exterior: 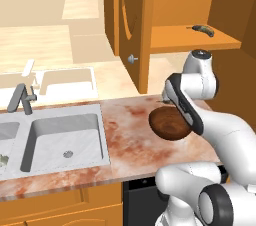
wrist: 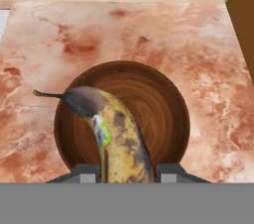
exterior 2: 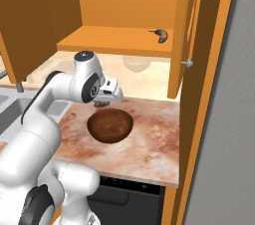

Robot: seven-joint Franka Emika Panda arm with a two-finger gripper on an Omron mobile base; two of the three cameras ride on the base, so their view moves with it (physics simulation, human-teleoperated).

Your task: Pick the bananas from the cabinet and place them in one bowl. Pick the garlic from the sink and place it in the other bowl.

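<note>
A banana (wrist: 116, 134), yellow with heavy brown mottling and a small sticker, is seen in the hand view clamped between the two dark fingertips (wrist: 88, 172) of the gripper (wrist: 126, 171), its dark stem end pointing up and to the left. It is held directly over a brown wooden bowl (wrist: 158, 104), which stands on the reddish marbled counter (wrist: 149, 34). In the right base view the gripper (exterior 2: 103, 103) is seen poised just above the far rim of that bowl (exterior 2: 110, 125). A second dark banana (exterior 2: 161, 35) lies on the shelf of the open orange-brown cabinet (exterior 2: 124, 5), well apart from the hand; it is also visible in the left base view (exterior: 204, 30). The grey steel sink (exterior: 55, 140) lies to the left of the bowl (exterior: 169, 124), with its angular faucet (exterior: 20, 97) behind. A small pale lump, probably the garlic (exterior: 3, 159), is seen at the left edge in the far basin; its detail cannot be made out.
</note>
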